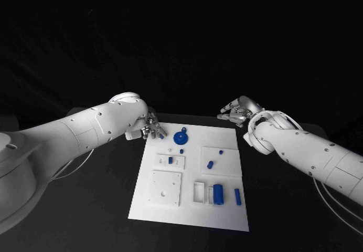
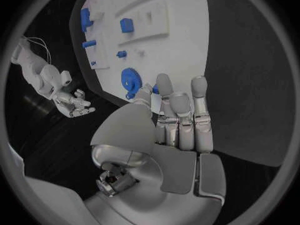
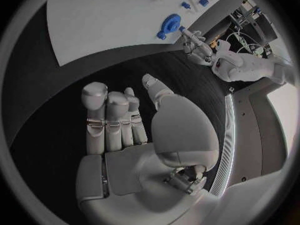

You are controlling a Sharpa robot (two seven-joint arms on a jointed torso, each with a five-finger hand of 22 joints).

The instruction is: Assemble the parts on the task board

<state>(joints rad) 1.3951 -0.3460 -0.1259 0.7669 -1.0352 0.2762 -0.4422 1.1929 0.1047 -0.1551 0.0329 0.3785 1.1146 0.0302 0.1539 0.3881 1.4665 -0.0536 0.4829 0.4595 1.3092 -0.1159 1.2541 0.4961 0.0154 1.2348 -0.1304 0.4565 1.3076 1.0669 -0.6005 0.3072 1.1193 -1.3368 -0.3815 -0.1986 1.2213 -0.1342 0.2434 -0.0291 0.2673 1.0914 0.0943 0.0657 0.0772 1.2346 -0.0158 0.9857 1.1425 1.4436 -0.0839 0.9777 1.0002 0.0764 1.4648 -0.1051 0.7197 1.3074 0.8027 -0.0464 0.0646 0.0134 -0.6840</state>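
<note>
The white task board point(image 1: 189, 205) lies in the middle of the black table. A blue gear point(image 1: 181, 138) point(image 2: 130, 80) point(image 3: 169, 22) sits near its far edge. My left hand point(image 1: 147, 128) point(image 2: 181, 120) hovers at the board's far-left corner, beside the gear. It reaches for a small blue part point(image 1: 160, 135) point(image 2: 155, 89) with thumb and a fingertip, while the other fingers stay straight. My right hand point(image 1: 238, 114) point(image 3: 115, 120) is off the board beyond its far-right corner, fingers extended and holding nothing. More blue parts lie on the board: a cylinder point(image 1: 217, 193), a bar point(image 1: 237, 196) and a small block point(image 1: 210, 164).
White raised fixtures stand on the board, among them a square plate point(image 1: 166, 187) near the left and a slotted holder point(image 1: 199, 192) beside the cylinder. Bare black table point(image 1: 98, 210) runs along both sides of the board.
</note>
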